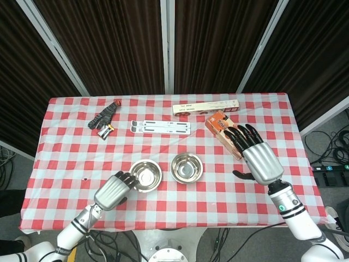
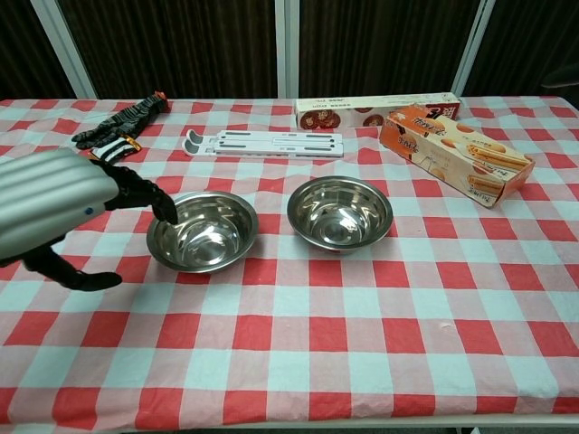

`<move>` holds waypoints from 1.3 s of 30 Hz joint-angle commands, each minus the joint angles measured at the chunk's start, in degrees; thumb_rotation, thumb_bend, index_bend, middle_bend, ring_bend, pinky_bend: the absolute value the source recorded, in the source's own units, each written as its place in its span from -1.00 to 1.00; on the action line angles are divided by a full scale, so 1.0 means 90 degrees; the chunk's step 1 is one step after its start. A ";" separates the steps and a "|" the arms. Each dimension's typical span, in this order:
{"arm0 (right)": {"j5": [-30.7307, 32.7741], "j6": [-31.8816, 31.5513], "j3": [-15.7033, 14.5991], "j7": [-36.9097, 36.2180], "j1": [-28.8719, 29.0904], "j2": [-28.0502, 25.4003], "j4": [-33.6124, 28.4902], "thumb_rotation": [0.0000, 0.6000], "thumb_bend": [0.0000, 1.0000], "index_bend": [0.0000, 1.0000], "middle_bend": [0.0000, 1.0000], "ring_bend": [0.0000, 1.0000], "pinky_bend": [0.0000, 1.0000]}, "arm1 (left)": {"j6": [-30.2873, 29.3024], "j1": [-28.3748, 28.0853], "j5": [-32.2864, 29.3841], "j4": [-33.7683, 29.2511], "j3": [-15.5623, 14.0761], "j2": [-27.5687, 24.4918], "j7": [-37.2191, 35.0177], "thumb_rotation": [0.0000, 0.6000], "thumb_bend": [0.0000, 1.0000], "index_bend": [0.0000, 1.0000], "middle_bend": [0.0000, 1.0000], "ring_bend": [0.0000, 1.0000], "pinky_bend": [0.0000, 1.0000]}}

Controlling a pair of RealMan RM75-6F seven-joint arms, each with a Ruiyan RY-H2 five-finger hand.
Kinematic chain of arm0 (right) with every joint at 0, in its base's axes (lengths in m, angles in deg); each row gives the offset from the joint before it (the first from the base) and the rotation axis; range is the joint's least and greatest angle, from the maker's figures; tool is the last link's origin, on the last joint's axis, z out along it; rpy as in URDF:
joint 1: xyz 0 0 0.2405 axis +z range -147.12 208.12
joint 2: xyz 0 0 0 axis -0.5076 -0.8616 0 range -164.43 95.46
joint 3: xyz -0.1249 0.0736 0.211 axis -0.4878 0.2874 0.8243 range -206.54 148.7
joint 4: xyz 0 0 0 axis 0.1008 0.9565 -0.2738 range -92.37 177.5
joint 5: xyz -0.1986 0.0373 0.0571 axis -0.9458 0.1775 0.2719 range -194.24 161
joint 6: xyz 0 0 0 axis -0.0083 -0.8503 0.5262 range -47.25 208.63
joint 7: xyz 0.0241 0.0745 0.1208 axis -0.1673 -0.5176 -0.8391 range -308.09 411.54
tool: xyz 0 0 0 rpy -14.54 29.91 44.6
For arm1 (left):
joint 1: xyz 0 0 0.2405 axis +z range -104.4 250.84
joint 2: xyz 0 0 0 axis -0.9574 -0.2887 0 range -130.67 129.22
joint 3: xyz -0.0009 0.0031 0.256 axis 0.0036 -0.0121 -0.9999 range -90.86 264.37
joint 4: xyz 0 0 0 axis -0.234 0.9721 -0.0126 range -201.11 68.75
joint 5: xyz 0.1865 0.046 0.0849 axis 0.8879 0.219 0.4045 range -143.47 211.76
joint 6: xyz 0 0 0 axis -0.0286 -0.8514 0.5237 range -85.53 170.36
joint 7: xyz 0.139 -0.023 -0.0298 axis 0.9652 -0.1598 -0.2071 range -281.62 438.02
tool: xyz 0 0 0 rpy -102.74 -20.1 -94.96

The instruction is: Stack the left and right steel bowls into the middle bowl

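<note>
Two round steel bowls are seen side by side near the middle of the bench (image 1: 65, 158), which is covered in a red-and-white checked cloth: the left steel bowl (image 2: 203, 231) and the right steel bowl (image 2: 339, 212), set apart by a narrow strip of cloth. The left hand (image 2: 50, 203) is held empty with fingers apart, its fingertips (image 2: 166, 210) just at the left bowl's near-left rim. The right hand (image 1: 258, 158) is raised to the right of the bowls, spread and empty, partly over the orange snack box (image 2: 455, 154). Bare cloth is left along the front edge. A white folding stand (image 2: 264, 143), a long cream box (image 2: 373, 109) and a dark glove (image 2: 118, 128) lie toward the far edge.
</note>
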 commanded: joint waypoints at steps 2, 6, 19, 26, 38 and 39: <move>-0.0300 -0.0178 -0.0044 -0.0412 -0.0183 -0.0180 0.0104 1.00 -1.00 -1.00 -0.85 -1.00 -1.00 | 0.0155 -0.0227 -0.0042 0.0421 0.0011 0.0375 0.0098 1.00 -0.54 -0.23 -0.11 -0.28 -0.17; -0.0406 -0.0241 -0.0054 -0.0657 -0.0273 -0.0283 0.0189 1.00 -1.00 -1.00 -0.84 -1.00 -1.00 | 0.0251 -0.0374 -0.0030 0.0768 -0.0061 0.0627 0.0081 1.00 -0.54 -0.19 -0.07 -0.25 -0.14; -0.0418 -0.0211 -0.0045 -0.1184 -0.0418 -0.0432 0.0479 1.00 -1.00 -1.00 -0.84 -1.00 -1.00 | 0.0331 -0.0838 0.0072 0.1779 -0.0158 0.1259 -0.0087 1.00 -0.42 0.00 0.10 -0.08 0.03; -0.0403 -0.0203 -0.0038 -0.1357 -0.0482 -0.0452 0.0628 1.00 -1.00 -1.00 -0.84 -1.00 -1.00 | 0.0190 -0.1014 0.0159 0.2217 -0.0215 0.1537 -0.0311 1.00 -0.33 0.22 0.32 0.14 0.24; -0.0449 -0.0314 -0.0040 -0.1559 -0.0634 -0.0476 0.0785 1.00 -1.00 -1.00 -0.84 -1.00 -1.00 | -0.0058 -0.1188 0.0194 0.2430 -0.0247 0.1651 -0.0422 1.00 -0.30 0.36 0.45 0.30 0.40; -0.0455 -0.0325 -0.0039 -0.1572 -0.0645 -0.0476 0.0796 1.00 -1.00 -1.00 -0.84 -1.00 -1.00 | -0.0070 -0.1205 0.0194 0.2405 -0.0241 0.1633 -0.0413 1.00 -0.29 0.36 0.46 0.31 0.41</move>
